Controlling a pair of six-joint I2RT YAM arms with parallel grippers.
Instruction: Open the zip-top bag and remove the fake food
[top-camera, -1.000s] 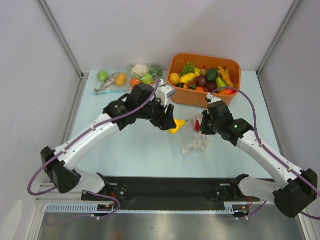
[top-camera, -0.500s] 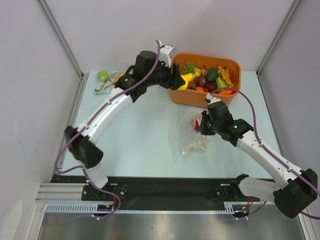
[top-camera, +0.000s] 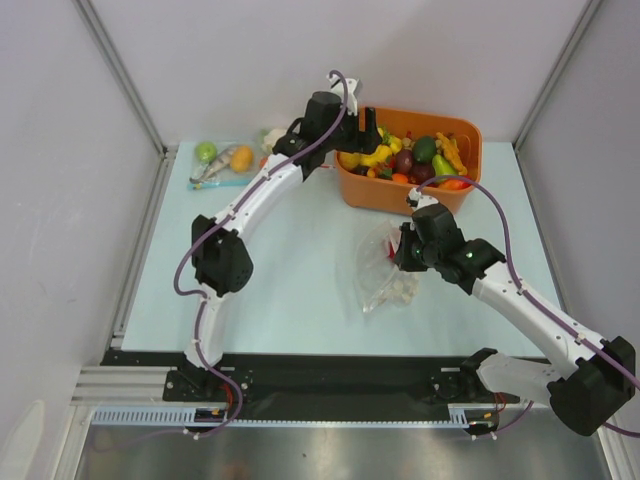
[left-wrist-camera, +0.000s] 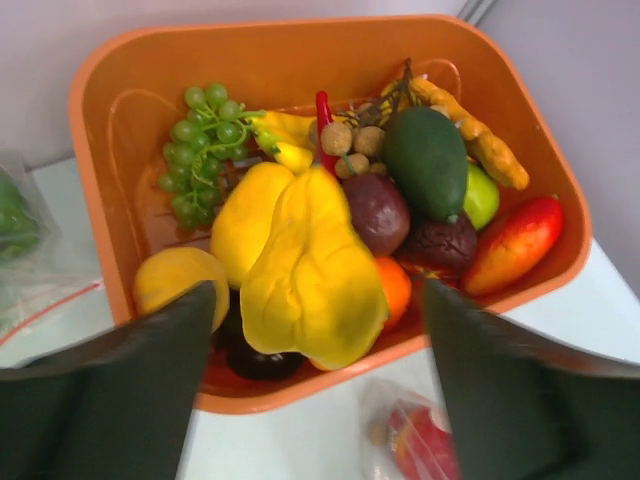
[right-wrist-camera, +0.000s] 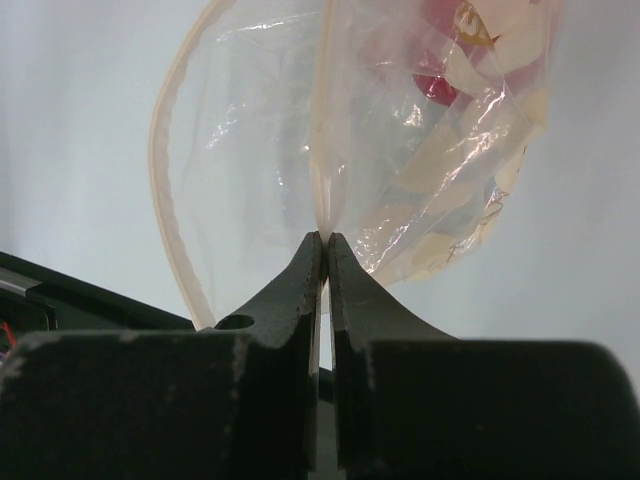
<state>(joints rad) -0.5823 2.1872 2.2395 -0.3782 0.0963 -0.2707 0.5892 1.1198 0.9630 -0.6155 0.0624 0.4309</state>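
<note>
The zip-top bag lies crumpled on the table with its mouth open. My right gripper is shut on the bag's pale zip rim and holds it up. A round red fruit shows inside the bag, and also in the left wrist view. My left gripper hangs over the orange basket with its jaws wide open. A lumpy yellow fruit rests on the basket's pile between the fingers, touching neither. The same fruit shows in the top view.
The orange basket at the back right holds several fake foods: green grapes, an avocado, a red mango. Other clear bags with a green ball, a fish and an orange fruit lie at the back left.
My left arm carried the yellow fruit from beside the bag up to the basket, and its jaws opened there. My right gripper stayed shut on the bag's rim.
</note>
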